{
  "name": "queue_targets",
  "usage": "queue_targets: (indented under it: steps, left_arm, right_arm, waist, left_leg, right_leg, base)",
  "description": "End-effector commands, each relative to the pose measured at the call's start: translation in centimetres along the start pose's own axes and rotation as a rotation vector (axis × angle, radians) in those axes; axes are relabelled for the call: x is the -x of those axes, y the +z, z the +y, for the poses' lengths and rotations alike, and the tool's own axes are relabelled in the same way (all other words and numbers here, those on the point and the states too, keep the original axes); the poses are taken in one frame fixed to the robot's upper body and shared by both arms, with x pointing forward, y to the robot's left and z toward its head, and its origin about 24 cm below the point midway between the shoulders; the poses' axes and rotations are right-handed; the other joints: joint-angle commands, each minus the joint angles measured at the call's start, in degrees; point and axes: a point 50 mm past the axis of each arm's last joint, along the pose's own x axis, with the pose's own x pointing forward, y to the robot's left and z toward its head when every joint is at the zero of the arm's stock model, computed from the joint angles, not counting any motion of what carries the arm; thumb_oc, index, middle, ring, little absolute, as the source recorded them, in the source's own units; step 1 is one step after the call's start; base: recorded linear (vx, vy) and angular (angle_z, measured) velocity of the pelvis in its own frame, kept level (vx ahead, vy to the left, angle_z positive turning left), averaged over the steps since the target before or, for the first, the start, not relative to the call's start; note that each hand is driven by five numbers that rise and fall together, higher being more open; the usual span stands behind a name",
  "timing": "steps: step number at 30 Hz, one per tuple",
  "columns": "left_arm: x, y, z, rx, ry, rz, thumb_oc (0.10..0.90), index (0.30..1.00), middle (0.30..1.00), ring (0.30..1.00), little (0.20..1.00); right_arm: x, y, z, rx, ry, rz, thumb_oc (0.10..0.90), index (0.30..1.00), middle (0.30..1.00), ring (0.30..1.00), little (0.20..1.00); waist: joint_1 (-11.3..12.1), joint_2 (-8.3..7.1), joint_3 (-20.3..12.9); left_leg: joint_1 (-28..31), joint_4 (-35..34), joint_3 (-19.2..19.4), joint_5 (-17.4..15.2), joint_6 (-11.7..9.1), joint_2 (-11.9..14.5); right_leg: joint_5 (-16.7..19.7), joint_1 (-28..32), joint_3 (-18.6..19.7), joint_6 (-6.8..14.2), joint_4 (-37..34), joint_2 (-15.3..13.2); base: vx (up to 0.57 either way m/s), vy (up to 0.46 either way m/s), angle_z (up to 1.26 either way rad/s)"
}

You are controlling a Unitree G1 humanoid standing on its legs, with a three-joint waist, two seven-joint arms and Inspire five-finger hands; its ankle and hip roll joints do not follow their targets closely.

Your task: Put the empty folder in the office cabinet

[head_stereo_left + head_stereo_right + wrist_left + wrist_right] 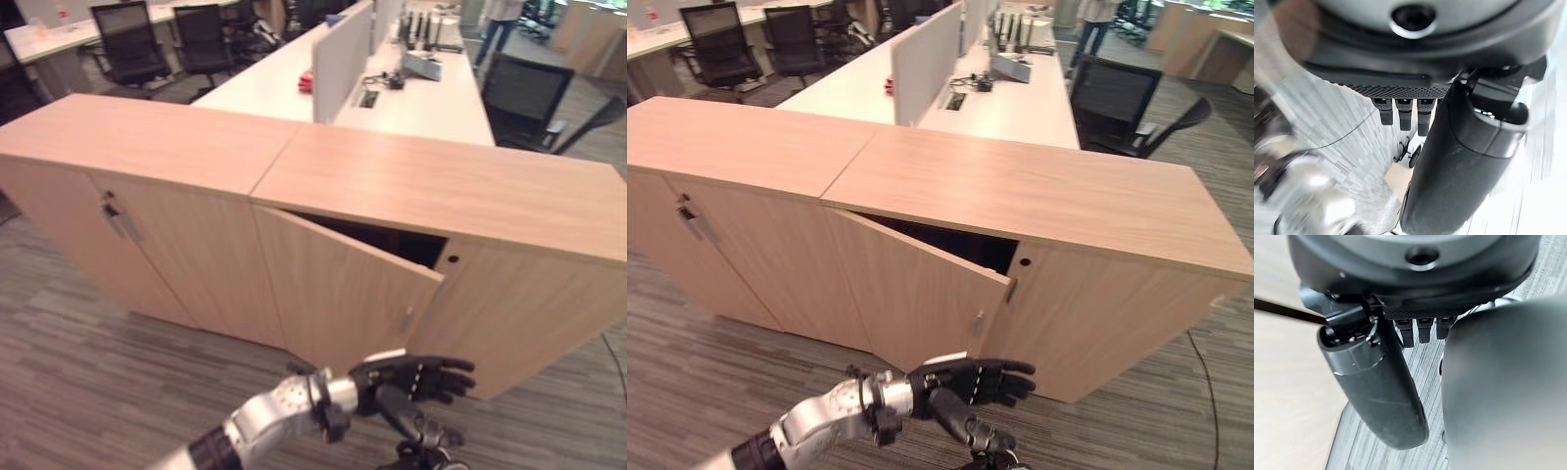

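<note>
At centre frame, two cabinets (323,196) stand joined, one door (338,289) ajar; lower centre, the left hand (411,377) hovers, fingers straight, empty.

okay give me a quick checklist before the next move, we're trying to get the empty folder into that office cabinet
1. Cabinet door open: partly, only ajar; not ok.
2. Door handle within the left hand's reach: close, apart; ok.
3. Left hand free: fingers straight, holding nothing; ok.
4. Right hand free: nothing visible in it; ok.
5. Folder located: cannot tell.
6. Space inside cabinet: dark; cannot tell.
</note>
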Motion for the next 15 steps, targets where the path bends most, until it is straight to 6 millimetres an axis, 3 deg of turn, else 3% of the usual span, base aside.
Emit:
queue_targets:
  steps: [1, 6, 10, 15]
  left_arm:
    - [0.2, 3.7, 0.3, -0.156, 0.033, -0.2, 0.8, 0.9, 0.9, 0.9, 0.9]
    - [5.0, -2.3, 3.8, -0.048, 0.289, -0.052, 0.8, 0.9, 0.9, 0.9, 0.9]
    - [9.9, -7.5, 5.0, 0.105, 0.515, 0.062, 0.8, 0.9, 0.9, 0.9, 0.9]
    - [13.2, -10.0, 5.2, 0.175, 0.68, 0.108, 0.8, 0.9, 0.9, 0.9, 0.9]
  right_arm:
    - [0.3, -3.6, 0.3, 0.02, 0.005, 0.126, 0.8, 0.9, 0.9, 0.9, 0.9]
    - [0.5, -3.4, -1.6, 0.003, -0.034, 0.124, 0.8, 0.9, 0.9, 0.9, 0.9]
    - [0.9, -3.7, -3.2, -0.059, -0.071, 0.13, 0.8, 0.9, 0.9, 0.9, 0.9]
    - [1.0, -3.4, -4.0, -0.122, -0.09, 0.106, 0.8, 0.9, 0.9, 0.9, 0.9]
  waist:
    - [1.24, 1.35, -0.82]
    - [1.96, 1.94, -0.95]
    - [3.5, 2.83, -1.55]
    - [4.61, 3.06, -1.74]
  left_leg:
    - [0.19, 0.18, -1.96, -4.03, -1.11, 2.11]
    - [1.07, 0.91, 0.65, -2.27, -2.14, 4.87]
    - [2.2, 1.41, -0.23, -2.45, -3.74, 7.55]
    - [2.12, 4.63, -0.45, -2.29, -4.79, 10.71]
  right_leg:
    - [-0.05, -0.17, -2.98, 2.19, 0.15, -0.01]
    - [-1.66, -0.49, -2.09, 0.06, -0.12, 2.95]
    - [-4.56, 0.48, -0.54, -0.77, -0.12, 6.09]
    - [-6.84, 1.46, 0.07, -2.99, -0.04, 9.32]
  base:
    - [-0.02, -0.132, -0.25]
    - [0.06, -0.126, -0.22]
    - [0.08, -0.134, -0.17]
    - [0.06, -0.156, 0.03]
